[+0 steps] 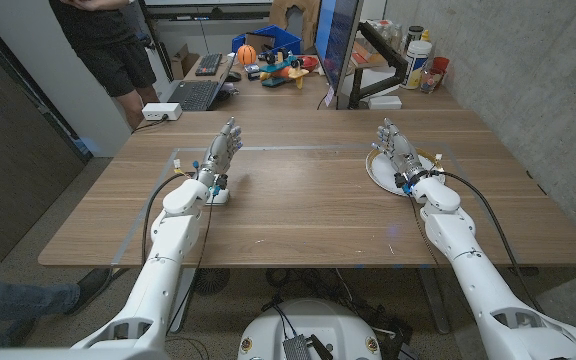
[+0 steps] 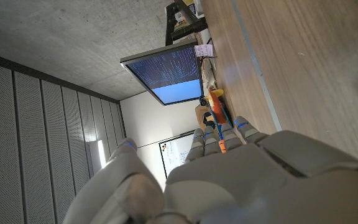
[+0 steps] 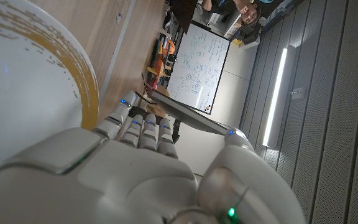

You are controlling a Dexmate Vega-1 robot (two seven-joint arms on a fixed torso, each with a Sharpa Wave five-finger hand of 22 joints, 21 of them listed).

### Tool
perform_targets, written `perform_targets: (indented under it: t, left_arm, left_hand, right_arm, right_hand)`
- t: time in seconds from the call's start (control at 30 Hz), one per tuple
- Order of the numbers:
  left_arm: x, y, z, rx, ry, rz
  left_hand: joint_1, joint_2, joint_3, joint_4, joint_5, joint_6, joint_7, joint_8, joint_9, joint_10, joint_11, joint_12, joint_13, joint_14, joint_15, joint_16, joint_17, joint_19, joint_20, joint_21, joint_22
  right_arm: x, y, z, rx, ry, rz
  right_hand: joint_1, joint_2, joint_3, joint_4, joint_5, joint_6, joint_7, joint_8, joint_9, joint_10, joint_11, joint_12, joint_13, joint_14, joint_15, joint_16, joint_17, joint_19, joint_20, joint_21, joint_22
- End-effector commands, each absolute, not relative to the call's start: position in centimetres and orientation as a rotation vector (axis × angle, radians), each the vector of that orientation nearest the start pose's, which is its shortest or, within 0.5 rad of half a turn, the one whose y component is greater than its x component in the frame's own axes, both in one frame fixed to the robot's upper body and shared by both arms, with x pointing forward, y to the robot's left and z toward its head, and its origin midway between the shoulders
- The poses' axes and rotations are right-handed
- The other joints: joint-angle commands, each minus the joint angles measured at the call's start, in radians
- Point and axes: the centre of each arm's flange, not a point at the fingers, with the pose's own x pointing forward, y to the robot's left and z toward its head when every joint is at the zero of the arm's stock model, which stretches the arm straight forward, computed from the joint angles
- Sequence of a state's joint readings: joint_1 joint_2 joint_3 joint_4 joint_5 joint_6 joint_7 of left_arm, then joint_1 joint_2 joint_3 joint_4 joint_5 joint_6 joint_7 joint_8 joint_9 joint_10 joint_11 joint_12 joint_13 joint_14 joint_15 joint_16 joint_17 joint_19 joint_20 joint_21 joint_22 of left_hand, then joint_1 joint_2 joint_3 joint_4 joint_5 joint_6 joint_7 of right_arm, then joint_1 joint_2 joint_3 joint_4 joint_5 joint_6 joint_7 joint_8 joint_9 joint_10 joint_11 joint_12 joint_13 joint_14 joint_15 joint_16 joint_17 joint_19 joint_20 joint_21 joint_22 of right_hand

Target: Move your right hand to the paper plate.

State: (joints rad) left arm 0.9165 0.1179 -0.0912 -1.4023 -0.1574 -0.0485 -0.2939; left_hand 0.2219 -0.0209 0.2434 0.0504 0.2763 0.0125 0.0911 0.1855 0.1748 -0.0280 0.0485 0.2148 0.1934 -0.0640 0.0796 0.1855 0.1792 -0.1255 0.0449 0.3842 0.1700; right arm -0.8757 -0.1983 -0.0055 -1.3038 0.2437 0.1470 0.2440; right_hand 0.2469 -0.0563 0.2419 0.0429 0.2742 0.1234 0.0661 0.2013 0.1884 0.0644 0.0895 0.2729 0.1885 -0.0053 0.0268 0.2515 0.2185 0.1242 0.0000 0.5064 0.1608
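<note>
Lying on the right half of the wooden table (image 1: pixel 298 210), toward its far side, the paper plate (image 1: pixel 380 172) was white with a thin yellow-brown band near its rim. In the right wrist view the plate (image 3: pixel 23 68) spread wide just beside the hand's knuckles, its band curving past the fingertips. The right hand (image 1: pixel 400 152) stood over the plate, fingers straight and pointing away from the robot, holding nothing; from the head view it overlapped the plate's middle, though whether it touched the surface could not be told. The same hand (image 3: pixel 135 168) showed its palm side in its own wrist view, fingers extended side by side and the thumb set apart.

Well apart on the table's left half, the left hand (image 1: pixel 220 155) stood with fingers straight and loose, grasping nothing, its wrist over a small white block (image 1: pixel 216 196). The left wrist view showed that hand's palm side beside the bare wood.

Beyond the table's far edge stood a monitor (image 1: pixel 336 45), a laptop (image 1: pixel 193 95), an orange ball (image 1: pixel 247 52) and a clutter of bottles (image 1: pixel 418 55). A person (image 1: pixel 108 45) in dark clothes stood at the far left.
</note>
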Motion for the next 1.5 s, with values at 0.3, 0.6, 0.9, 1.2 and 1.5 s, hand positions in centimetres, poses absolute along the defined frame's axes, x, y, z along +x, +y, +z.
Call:
perform_targets:
  t: [0.3, 0.6, 0.9, 1.2, 1.5]
  left_arm:
    - [64.8, 28.6, -2.6, 0.0, -0.536, -0.208]
    - [64.6, 28.7, -2.6, 0.003, -0.525, -0.215]
    - [64.6, 28.6, -2.6, 0.015, -0.515, -0.22]
    - [64.3, 28.5, -2.3, 0.027, -0.52, -0.22]
    - [64.3, 28.3, -2.3, 0.028, -0.517, -0.221]
  left_hand:
    - [0.014, 0.007, 0.002, -0.006, -0.004, 0.005, 0.007, 0.004, 0.003, -0.003, 0.009, 0.001, 0.001, -0.002, 0.005, 0.006, 0.004, -0.003, 0.005, -0.01, 0.003]
    - [0.015, 0.009, 0.002, -0.008, -0.006, 0.004, 0.007, 0.004, 0.003, -0.005, 0.011, 0.0, 0.001, -0.004, 0.004, 0.006, 0.004, -0.006, 0.008, -0.016, 0.003]
    - [0.017, 0.011, 0.003, -0.01, -0.01, 0.007, 0.008, 0.004, 0.003, -0.01, 0.015, -0.003, 0.001, -0.01, 0.006, 0.004, 0.004, -0.01, 0.013, -0.024, 0.003]
    - [0.019, 0.013, 0.003, -0.013, -0.013, 0.009, 0.008, 0.004, 0.003, -0.011, 0.016, -0.003, 0.001, -0.011, 0.008, 0.004, 0.004, -0.011, 0.017, -0.03, 0.003]
    - [0.02, 0.015, 0.004, -0.014, -0.015, 0.013, 0.009, 0.006, 0.003, -0.01, 0.015, -0.003, 0.001, -0.011, 0.007, 0.004, 0.004, -0.011, 0.018, -0.033, 0.004]
  right_arm:
    - [65.8, -28.7, -2.3, -0.048, -0.593, 0.177]
    - [65.0, -28.9, -2.1, -0.084, -0.605, 0.158]
    - [64.7, -29.2, -2.1, -0.085, -0.619, 0.154]
    - [64.6, -29.3, -2.1, -0.097, -0.625, 0.15]
    - [64.3, -29.6, -1.7, -0.133, -0.629, 0.143]
  right_hand:
    - [0.002, 0.002, 0.0, 0.002, 0.005, 0.006, -0.002, 0.003, 0.002, 0.005, -0.002, -0.008, 0.002, 0.004, 0.01, 0.002, 0.0, 0.012, 0.003, -0.009, 0.003]
    - [0.002, 0.002, -0.002, 0.0, 0.005, 0.007, -0.007, 0.003, 0.002, 0.003, -0.004, -0.014, 0.002, 0.003, 0.006, 0.0, -0.001, 0.007, 0.003, -0.018, 0.003]
    - [0.002, 0.003, -0.005, -0.001, 0.005, 0.009, -0.042, 0.003, 0.003, -0.001, -0.003, -0.023, 0.002, -0.001, 0.006, -0.006, -0.003, -0.012, 0.01, -0.039, 0.004]
    - [0.003, 0.004, -0.006, -0.004, 0.005, 0.016, -0.061, 0.004, 0.004, 0.002, -0.011, -0.028, 0.002, -0.004, 0.005, -0.011, -0.006, -0.032, 0.02, -0.058, 0.004]
    - [0.006, 0.001, -0.01, -0.009, 0.005, 0.023, -0.073, 0.005, 0.004, 0.025, -0.024, -0.029, 0.002, 0.016, -0.012, -0.01, -0.011, -0.061, 0.019, -0.087, 0.005]
